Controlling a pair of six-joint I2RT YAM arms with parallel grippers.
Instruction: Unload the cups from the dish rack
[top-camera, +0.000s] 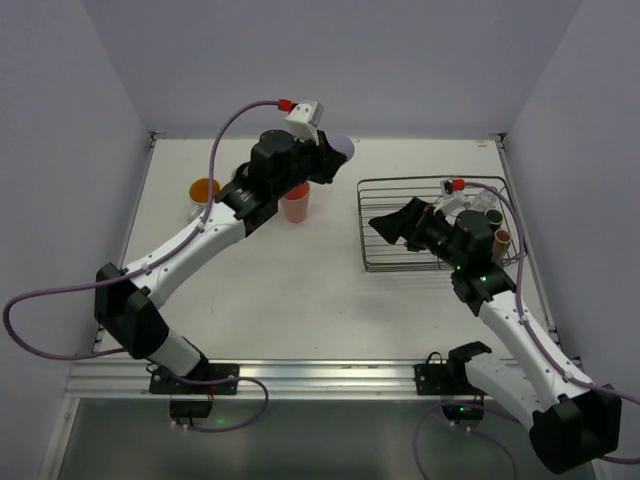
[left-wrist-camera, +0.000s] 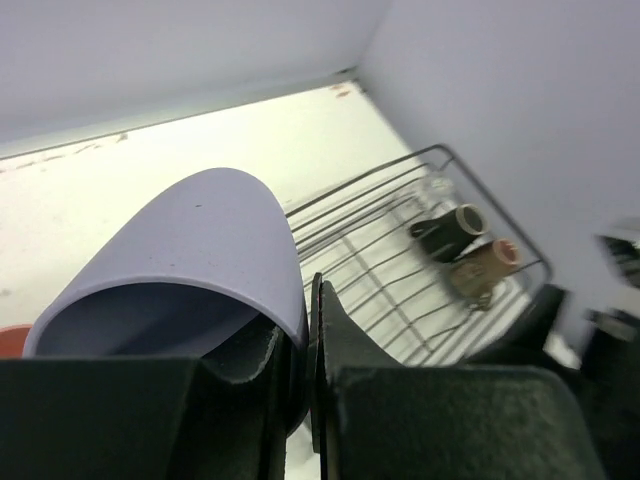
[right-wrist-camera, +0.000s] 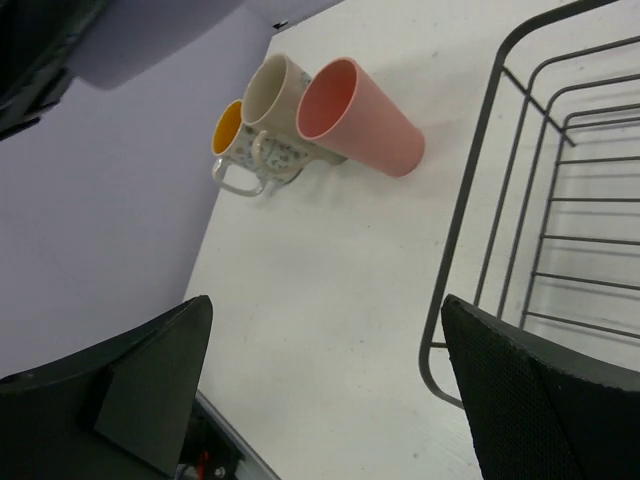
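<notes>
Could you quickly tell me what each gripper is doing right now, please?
Left gripper: shut on the lavender cup, pinching its rim.
Right gripper: open, holding nothing.

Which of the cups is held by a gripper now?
The lavender cup, pinched by the left gripper; the salmon cup, orange cup and patterned mug stand free.

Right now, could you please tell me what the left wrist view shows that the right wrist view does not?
Only left wrist: a small brown cup in the dish rack. Only right wrist: the orange-inside cup and cream mug on the table, beyond the open right hand. Both: the lavender cup clamped in the left hand, salmon cup, rack and table.
</notes>
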